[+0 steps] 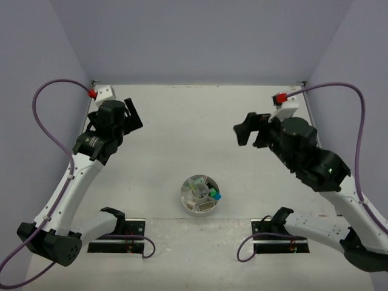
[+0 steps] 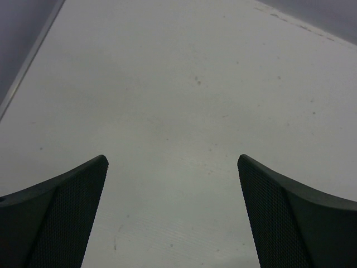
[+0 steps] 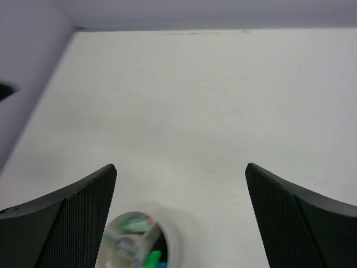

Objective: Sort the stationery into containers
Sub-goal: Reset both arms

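Note:
The round white container sits near the front middle of the table, split into wedges around a centre cup. Stationery lies inside it: a green and a blue highlighter at its right side, a pale eraser in a front wedge. The right wrist view shows the container low in frame with a green highlighter in it. My right gripper hangs open, up and right of the container. My left gripper hangs open at the far left over bare table.
Purple walls close the table at the back and both sides. Two black mounts sit at the near edge. Purple cables loop off both arms.

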Controlling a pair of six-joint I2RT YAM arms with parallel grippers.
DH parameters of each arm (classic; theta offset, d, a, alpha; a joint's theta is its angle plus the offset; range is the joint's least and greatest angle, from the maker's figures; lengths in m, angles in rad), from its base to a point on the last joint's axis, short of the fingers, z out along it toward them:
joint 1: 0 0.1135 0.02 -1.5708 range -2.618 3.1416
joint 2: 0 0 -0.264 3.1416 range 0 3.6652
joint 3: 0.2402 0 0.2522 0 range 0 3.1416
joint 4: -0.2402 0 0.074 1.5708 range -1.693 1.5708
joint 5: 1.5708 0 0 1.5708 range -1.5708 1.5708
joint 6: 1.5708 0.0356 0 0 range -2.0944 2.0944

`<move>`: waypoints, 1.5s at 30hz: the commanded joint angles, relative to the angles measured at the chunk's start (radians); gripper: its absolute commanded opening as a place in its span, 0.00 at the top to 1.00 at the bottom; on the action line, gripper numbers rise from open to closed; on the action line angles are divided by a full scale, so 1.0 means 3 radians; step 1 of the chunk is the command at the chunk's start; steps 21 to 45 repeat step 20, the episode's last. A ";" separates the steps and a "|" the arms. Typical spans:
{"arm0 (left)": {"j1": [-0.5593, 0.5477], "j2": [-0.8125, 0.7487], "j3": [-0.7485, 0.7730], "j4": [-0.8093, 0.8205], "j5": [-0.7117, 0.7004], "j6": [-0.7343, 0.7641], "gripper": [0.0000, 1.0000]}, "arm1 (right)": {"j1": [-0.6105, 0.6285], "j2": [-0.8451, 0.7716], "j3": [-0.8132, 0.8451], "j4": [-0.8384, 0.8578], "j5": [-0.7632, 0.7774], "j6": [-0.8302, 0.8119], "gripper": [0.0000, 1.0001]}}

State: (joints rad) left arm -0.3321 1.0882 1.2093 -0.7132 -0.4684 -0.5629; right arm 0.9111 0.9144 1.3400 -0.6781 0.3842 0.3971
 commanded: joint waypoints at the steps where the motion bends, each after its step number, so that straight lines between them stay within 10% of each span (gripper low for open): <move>1: 0.0019 -0.0252 -0.0225 0.0052 -0.0696 0.0200 0.00 | -0.0939 -0.0035 -0.0043 -0.0811 0.0242 0.0086 0.01; 7: 0.0019 -0.0686 -0.0545 0.0168 -0.0951 0.0410 0.00 | -0.2249 -0.0263 -0.0074 -0.0929 0.0184 0.0045 0.01; 45: 0.0012 -0.0985 -0.0943 0.0320 -0.0904 0.0356 0.00 | -0.2254 -0.0688 -0.0354 -0.0853 0.0389 0.0206 0.01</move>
